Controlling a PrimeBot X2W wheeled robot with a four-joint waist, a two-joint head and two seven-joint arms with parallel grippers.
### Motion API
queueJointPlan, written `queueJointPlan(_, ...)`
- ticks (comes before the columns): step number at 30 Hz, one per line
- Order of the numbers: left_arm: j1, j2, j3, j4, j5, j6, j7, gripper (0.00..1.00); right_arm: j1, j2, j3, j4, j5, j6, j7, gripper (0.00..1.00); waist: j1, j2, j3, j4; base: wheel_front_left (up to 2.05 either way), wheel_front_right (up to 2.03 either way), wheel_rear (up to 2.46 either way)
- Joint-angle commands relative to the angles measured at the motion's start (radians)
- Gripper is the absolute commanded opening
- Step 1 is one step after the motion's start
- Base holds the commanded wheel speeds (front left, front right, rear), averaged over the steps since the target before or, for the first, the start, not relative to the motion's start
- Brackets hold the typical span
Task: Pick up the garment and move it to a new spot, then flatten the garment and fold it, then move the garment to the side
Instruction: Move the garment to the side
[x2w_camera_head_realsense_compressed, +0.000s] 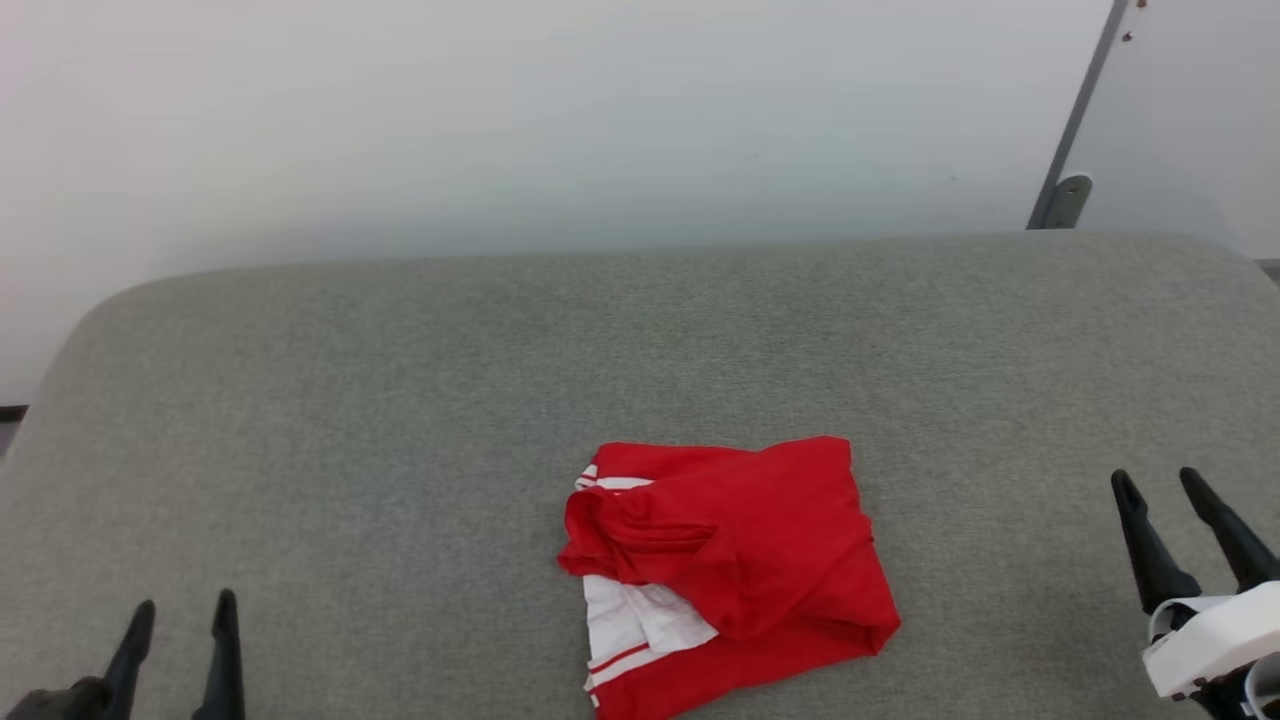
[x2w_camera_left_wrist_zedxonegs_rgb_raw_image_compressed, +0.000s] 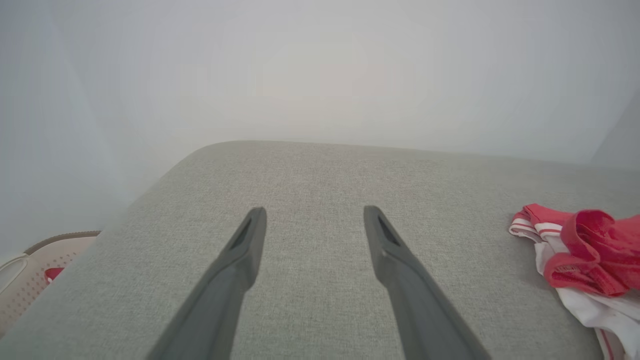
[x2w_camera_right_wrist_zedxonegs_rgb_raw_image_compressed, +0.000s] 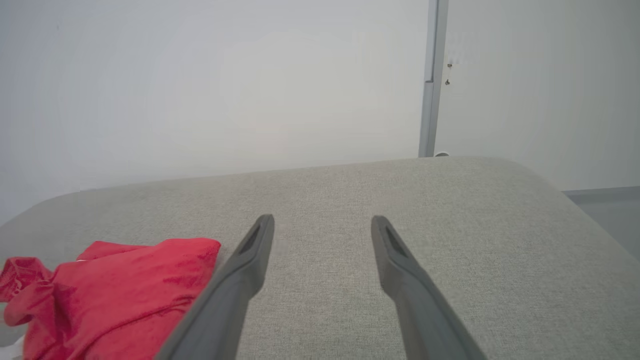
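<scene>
The garment (x2w_camera_head_realsense_compressed: 740, 570) is a bright red shirt with white sleeves and striped trim, lying bunched on the grey cushioned surface (x2w_camera_head_realsense_compressed: 400, 400) near its front middle. My left gripper (x2w_camera_head_realsense_compressed: 182, 620) stands open at the lower left, well apart from it. Far to the right, my right gripper (x2w_camera_head_realsense_compressed: 1160, 485) is open too, with nothing between its fingers. In the left wrist view the garment (x2w_camera_left_wrist_zedxonegs_rgb_raw_image_compressed: 585, 255) lies at the right edge, beyond my open left gripper (x2w_camera_left_wrist_zedxonegs_rgb_raw_image_compressed: 314, 214). The right wrist view has the garment (x2w_camera_right_wrist_zedxonegs_rgb_raw_image_compressed: 115, 285) at lower left, beside my open right gripper (x2w_camera_right_wrist_zedxonegs_rgb_raw_image_compressed: 322, 222).
A pale wall rises behind the cushion. A grey post (x2w_camera_head_realsense_compressed: 1075, 120) stands at the back right. Left of the cushion, low down, sits a pale perforated basket (x2w_camera_left_wrist_zedxonegs_rgb_raw_image_compressed: 35, 275) with something red inside. Bare cushion stretches all around the garment.
</scene>
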Motion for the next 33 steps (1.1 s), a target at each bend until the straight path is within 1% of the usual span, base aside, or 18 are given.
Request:
queueJointPlan(1, -0.005, 0.005, -0.001, 0.004, 0.001, -0.005, 0.001, 1.0, 0.009, 0.008, 0.005, -0.002, 0.008, -0.002, 0.009, 1.0, 0.0, 0.0, 0.002, 0.013, 0.0, 0.0, 0.0)
queueJointPlan(8, -0.026, 0.01, -0.034, 0.012, 0.007, -0.008, 0.003, 1.0, -0.026, 0.02, 0.086, -0.034, 0.06, -0.002, 0.119, 1.0, 0.0, 0.0, 0.016, 0.077, 0.0, 0.0, 0.0)
queueJointPlan(16, -0.067, 0.003, -0.074, 0.014, 0.007, -0.01, 0.003, 1.0, -0.091, 0.009, 0.151, -0.016, 0.065, -0.002, 0.25, 1.0, 0.0, 0.0, 0.068, 0.156, 0.0, 0.0, 0.0)
queueJointPlan(20, -0.092, -0.001, -0.09, 0.022, 0.003, -0.009, 0.002, 1.0, -0.12, 0.005, 0.164, 0.017, 0.08, -0.002, 0.335, 1.0, 0.0, 0.0, 0.098, 0.188, 0.0, 0.0, 0.0)
queueJointPlan(25, -0.121, -0.006, -0.111, 0.04, 0.002, -0.011, 0.001, 1.0, -0.156, 0.014, 0.166, 0.048, 0.115, -0.002, 0.459, 1.0, 0.0, 0.0, 0.134, 0.215, 0.0, 0.0, 0.0)
queueJointPlan(29, -0.146, -0.012, -0.126, 0.054, 0.003, -0.013, -0.001, 1.0, -0.187, 0.011, 0.164, 0.07, 0.106, -0.002, 0.547, 1.0, 0.0, 0.0, 0.16, 0.232, 0.0, 0.0, 0.0)
queueJointPlan(30, -0.146, -0.012, -0.126, 0.054, 0.003, -0.013, -0.001, 1.0, -0.187, 0.011, 0.164, 0.07, 0.106, -0.002, 0.547, 1.0, 0.0, 0.0, 0.16, 0.232, 0.0, 0.0, 0.0)
queueJointPlan(31, -0.159, -0.016, -0.136, 0.06, 0.004, -0.014, -0.001, 1.0, -0.201, 0.016, 0.16, 0.085, 0.105, -0.002, 0.586, 1.0, 0.0, 0.0, 0.172, 0.241, 0.0, 0.0, 0.0)
queueJointPlan(33, -0.172, -0.021, -0.145, 0.066, 0.007, -0.014, -0.001, 1.0, -0.213, 0.026, 0.15, 0.102, 0.105, -0.002, 0.624, 1.0, 0.0, 0.0, 0.181, 0.249, 0.0, 0.0, 0.0)
